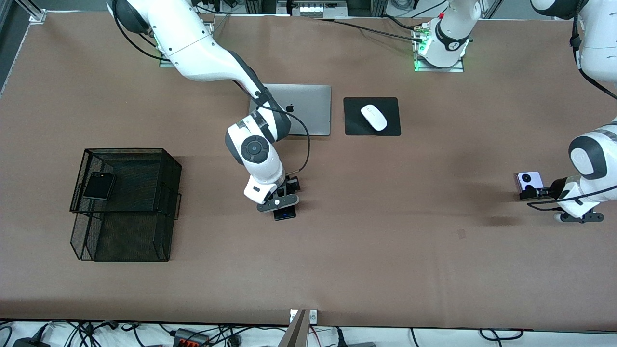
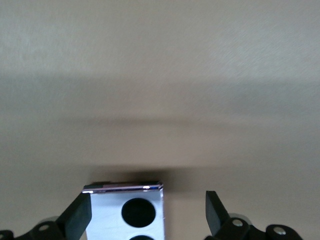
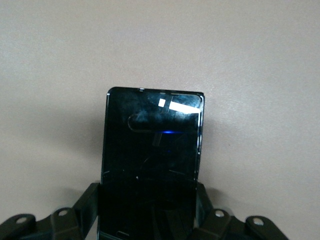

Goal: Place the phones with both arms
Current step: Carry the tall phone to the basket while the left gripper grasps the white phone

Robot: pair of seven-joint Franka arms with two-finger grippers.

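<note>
A long black slab phone (image 1: 285,213) (image 3: 152,135) lies mid-table, nearer the front camera than the laptop. My right gripper (image 1: 284,206) (image 3: 149,200) is shut on it, a finger pressed against each long edge. The lavender-white phone (image 1: 529,181) (image 2: 102,220) with two black camera circles rests at the left arm's end of the table. My left gripper (image 1: 531,191) (image 2: 147,207) is low around it and open; one finger (image 2: 80,212) is against the phone's edge and the other finger (image 2: 214,210) stands well apart. A squarish black phone (image 1: 99,185) lies in the mesh basket.
A black wire mesh basket (image 1: 123,150) with a lower tier stands at the right arm's end of the table. A shut silver laptop (image 1: 308,113) and a white mouse (image 1: 374,117) on a black pad (image 1: 354,126) lie toward the arms' bases.
</note>
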